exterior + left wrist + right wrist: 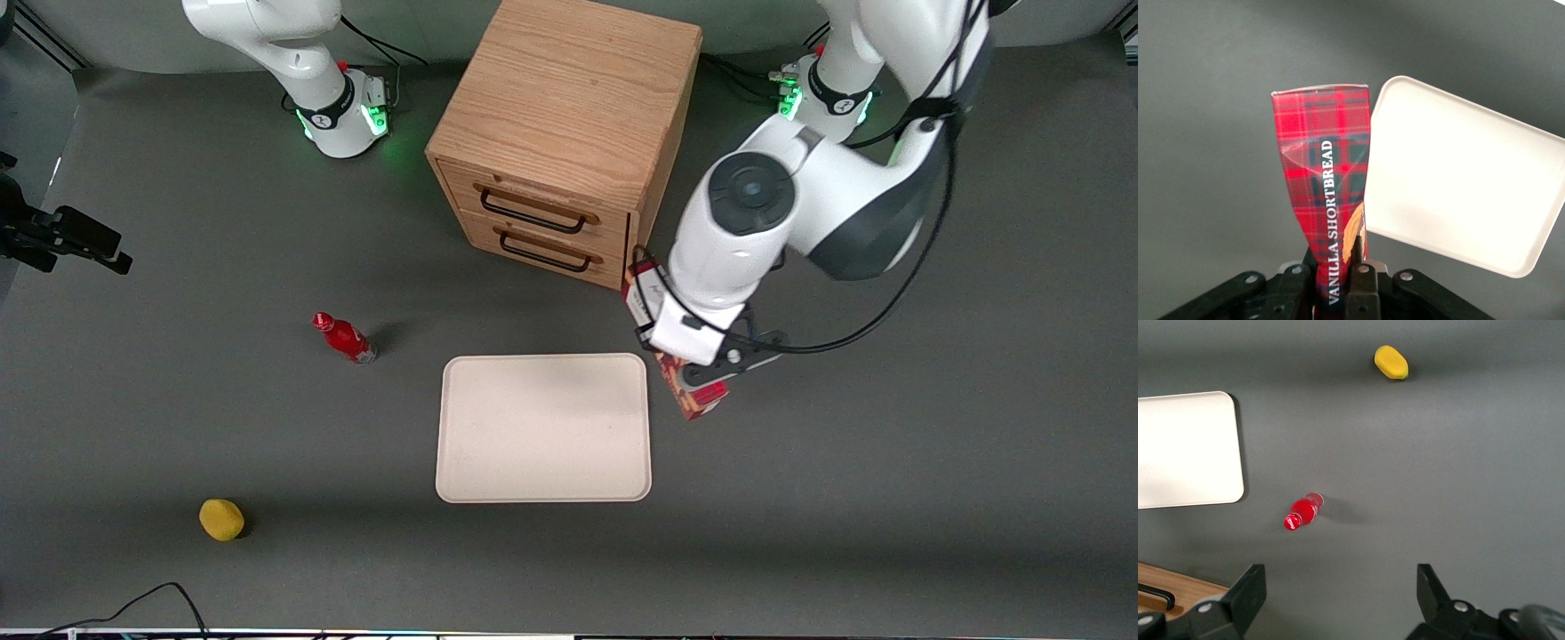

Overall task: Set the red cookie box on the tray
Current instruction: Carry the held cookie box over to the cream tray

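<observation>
My left gripper (702, 366) is shut on the red cookie box (692, 398), a slim tartan carton lettered "Vanilla Shortbread". In the left wrist view the gripper (1333, 267) pinches the middle of the box (1328, 160) between its black fingers (1357, 252), and the carton's side is dented in. The box's white end panel (642, 298) points toward the drawer cabinet. The box is held just beside the cream tray (542, 427), off its edge toward the working arm's end. The tray also shows in the left wrist view (1458, 180) and in the right wrist view (1185, 450). The box does not touch the table.
A wooden two-drawer cabinet (560, 133) stands farther from the front camera than the tray, close to the box's white end. A small red bottle (345, 338) and a yellow object (221, 519) lie toward the parked arm's end.
</observation>
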Available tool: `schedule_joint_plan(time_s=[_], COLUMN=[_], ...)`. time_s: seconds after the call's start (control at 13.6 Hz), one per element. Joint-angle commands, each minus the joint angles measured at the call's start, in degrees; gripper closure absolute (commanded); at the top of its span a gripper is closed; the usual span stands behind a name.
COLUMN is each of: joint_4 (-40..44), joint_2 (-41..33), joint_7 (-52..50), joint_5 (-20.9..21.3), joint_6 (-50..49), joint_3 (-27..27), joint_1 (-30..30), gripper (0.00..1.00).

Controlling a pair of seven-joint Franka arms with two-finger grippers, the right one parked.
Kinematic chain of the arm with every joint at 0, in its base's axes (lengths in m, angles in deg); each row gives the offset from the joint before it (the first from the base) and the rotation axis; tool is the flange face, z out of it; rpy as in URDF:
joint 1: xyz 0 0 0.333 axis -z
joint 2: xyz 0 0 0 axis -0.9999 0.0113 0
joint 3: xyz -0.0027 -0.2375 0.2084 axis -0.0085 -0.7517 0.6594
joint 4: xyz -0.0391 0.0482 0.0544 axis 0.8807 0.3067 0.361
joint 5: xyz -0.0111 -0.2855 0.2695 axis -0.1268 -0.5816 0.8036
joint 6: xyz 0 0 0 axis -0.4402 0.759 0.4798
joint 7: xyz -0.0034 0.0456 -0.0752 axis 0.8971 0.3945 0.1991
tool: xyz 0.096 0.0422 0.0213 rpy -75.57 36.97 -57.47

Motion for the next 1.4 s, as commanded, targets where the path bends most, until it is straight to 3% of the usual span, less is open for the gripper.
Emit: schedule_joint_plan(time_s=[0.0, 0.74, 1.32], joint_4=[5.64, 5.82, 6.87], joint_2=[7.07, 16.75, 20.97], joint_7=[-1.68, -4.31, -7.13], joint_5=[3.91, 5.58, 7.17], joint_6=[3.83, 15.63, 20.29], joint_3=[0.83, 9.78, 11.99], joint_1=[3.25, 11.70, 13.98], gripper=[1.00, 1.00, 1.00])
